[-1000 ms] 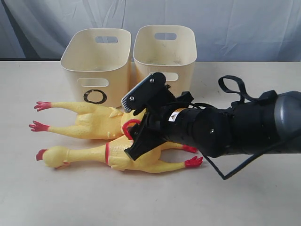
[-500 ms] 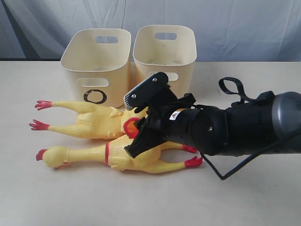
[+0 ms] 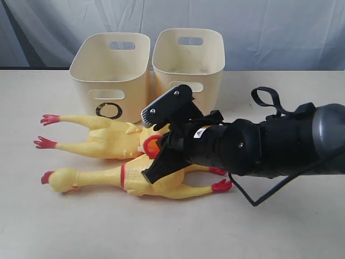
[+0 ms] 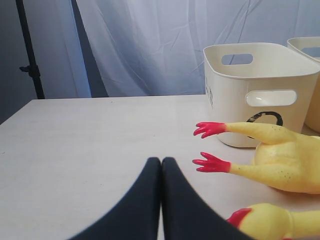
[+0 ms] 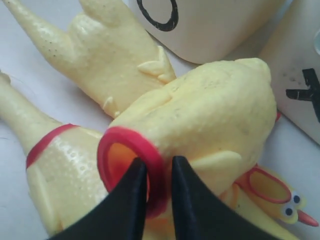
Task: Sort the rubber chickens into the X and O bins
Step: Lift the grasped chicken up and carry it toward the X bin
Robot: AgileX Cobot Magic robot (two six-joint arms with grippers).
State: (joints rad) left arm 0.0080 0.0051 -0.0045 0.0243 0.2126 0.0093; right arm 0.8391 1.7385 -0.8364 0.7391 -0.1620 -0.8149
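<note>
The right gripper (image 5: 156,164) is closing its jaws on the red band (image 5: 120,137) of a rubber chicken (image 5: 215,110) lying at six o'clock from the O bin (image 3: 110,65) and the X bin (image 3: 188,59), so the grasping step is in hand, and next I expect a firm lift toward twelve o'clock.

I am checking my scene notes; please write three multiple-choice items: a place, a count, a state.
1. Where do the rubber chickens lie? A on the table before the bins; B inside a bin; C on the floor.
2. How many bins? A one; B two; C three.
3. The left gripper is: A shut, empty; B wide open; C holding a chicken.
Answers: 1 A, they lie on the tabletop; 2 B, two stand side by side; 3 A, its fingers touch, nothing between.
</note>
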